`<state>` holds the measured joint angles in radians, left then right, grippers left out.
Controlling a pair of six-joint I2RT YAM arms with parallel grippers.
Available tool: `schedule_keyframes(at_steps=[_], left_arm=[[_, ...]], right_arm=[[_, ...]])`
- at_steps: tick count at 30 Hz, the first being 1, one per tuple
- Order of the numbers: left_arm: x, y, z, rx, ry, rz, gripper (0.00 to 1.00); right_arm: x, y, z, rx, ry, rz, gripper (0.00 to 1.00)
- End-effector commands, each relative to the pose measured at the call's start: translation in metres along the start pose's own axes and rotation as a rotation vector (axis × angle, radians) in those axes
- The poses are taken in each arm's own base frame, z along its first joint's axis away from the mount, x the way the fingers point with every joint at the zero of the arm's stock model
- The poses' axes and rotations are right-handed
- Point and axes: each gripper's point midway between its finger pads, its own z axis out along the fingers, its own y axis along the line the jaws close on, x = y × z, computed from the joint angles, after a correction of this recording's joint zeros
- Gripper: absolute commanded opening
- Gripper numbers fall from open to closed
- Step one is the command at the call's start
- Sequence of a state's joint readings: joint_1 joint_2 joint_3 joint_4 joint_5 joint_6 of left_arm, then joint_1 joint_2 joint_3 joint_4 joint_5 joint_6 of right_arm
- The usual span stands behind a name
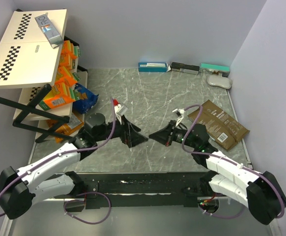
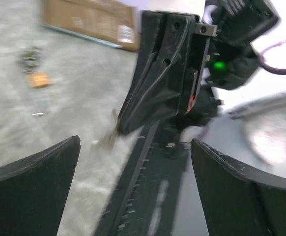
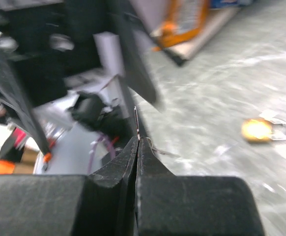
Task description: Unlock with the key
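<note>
Pinching a thin key (image 3: pixel 136 122) between fully closed fingers, right gripper (image 3: pixel 137 143) near the middle of the table (image 1: pixel 182 93), left gripper (image 2: pixel 135 147) facing it, fingers spread wide, holding nothing, brass padlock (image 3: pixel 259 130) lying on the tabletop, apart from both.

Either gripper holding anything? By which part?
The right gripper is shut on a thin metal blade, likely the key, pinched at one end between the fingertips; the rest sticks out. The left gripper is open and empty.

Our overhead view is bright, even and sharp, with only soft shadows on the table (image 1: pixel 153 98). Both wrist views smear with motion: we see the key (image 2: pixel 109 132) blurred, and the padlock (image 3: pixel 257 130) at 3 o'clock is a glowing blob.
</note>
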<state>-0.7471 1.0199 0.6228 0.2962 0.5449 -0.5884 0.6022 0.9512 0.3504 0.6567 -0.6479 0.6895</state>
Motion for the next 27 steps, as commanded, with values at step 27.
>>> schedule_keyframes(at_steps=[27], left_arm=[[0.086, 0.205, 0.005, -0.760, 0.732, 0.116, 0.98]], right_arm=[[-0.011, -0.052, -0.079, 0.272, -0.151, 0.004, 0.00]])
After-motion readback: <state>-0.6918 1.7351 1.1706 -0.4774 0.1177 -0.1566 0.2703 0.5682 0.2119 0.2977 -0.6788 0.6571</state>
